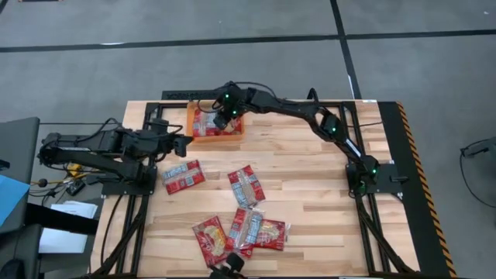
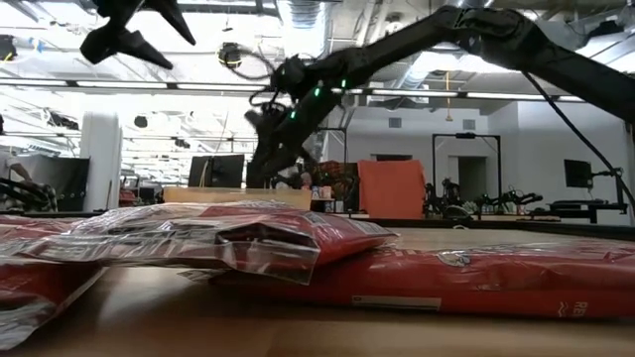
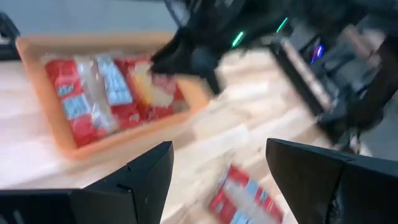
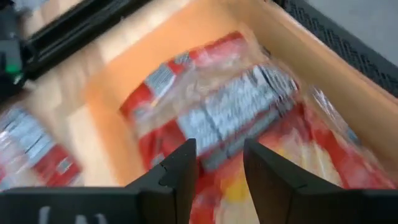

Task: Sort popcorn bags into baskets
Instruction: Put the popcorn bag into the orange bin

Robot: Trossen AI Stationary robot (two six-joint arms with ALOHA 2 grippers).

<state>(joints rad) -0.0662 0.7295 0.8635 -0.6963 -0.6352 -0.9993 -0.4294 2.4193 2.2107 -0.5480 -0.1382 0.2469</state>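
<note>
The orange basket stands near the table's far edge with two red packets lying flat inside it. My right gripper hovers over the basket's right half, open and empty, its fingers just above the packets. My left gripper is moving, open, near the basket's near left corner and holds nothing. Loose packets lie flat on the table: one near the left arm, one at mid-table, and a partly overlapping cluster by the near edge.
Bare wood lies between the basket and the loose packets, and across the table's right half. The right arm's base stands at the right edge, and the left arm's body lies along the left edge. In the low view the near packets fill the foreground.
</note>
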